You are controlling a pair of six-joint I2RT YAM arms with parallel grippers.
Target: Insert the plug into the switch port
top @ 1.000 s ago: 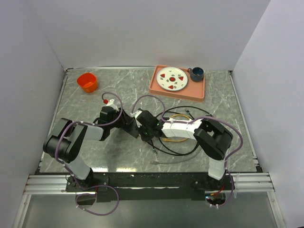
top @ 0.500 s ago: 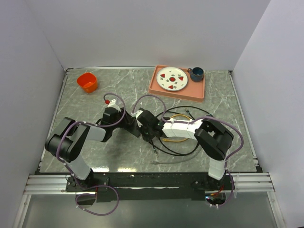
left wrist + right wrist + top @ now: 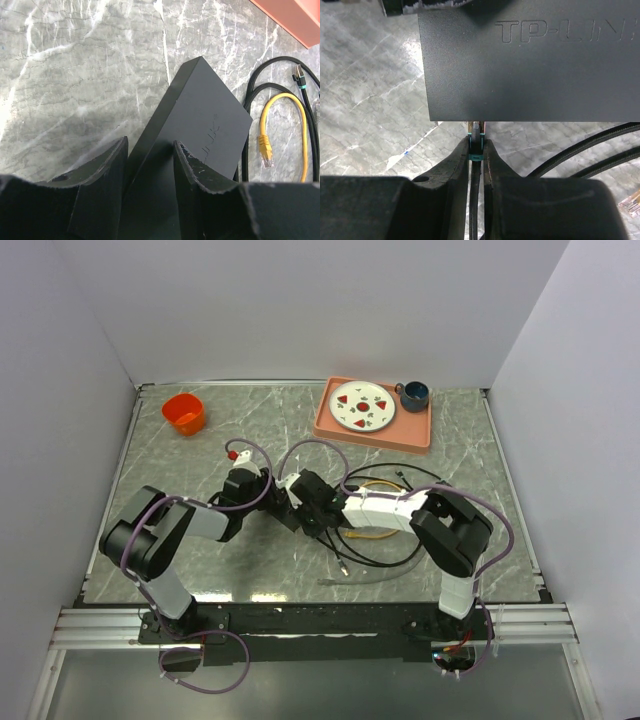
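Right wrist view: the right gripper (image 3: 476, 146), nearly closed, pinches the small teal-booted plug (image 3: 476, 136), seemingly light, rigid, best held at its boot, while the left gripper (image 3: 150, 146), jaws half-spread, clamps the flat matte-black box (image 3: 530, 70).

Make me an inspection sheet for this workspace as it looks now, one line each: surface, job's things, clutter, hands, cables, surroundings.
Surface: grey marbled table, nothing spilled that I can see.
Job's things: black switch box between the two hands; plug with a teal boot at the box's edge, seating cannot be told.
Clutter: orange cup; pink tray carrying a plate and a blue mug.
Hands: left hand clamped across the switch box; right hand shut on the plug.
Cables: yellow cable and black cables loose beside the box.
Surroundings: white walls; metal rail at the near edge.
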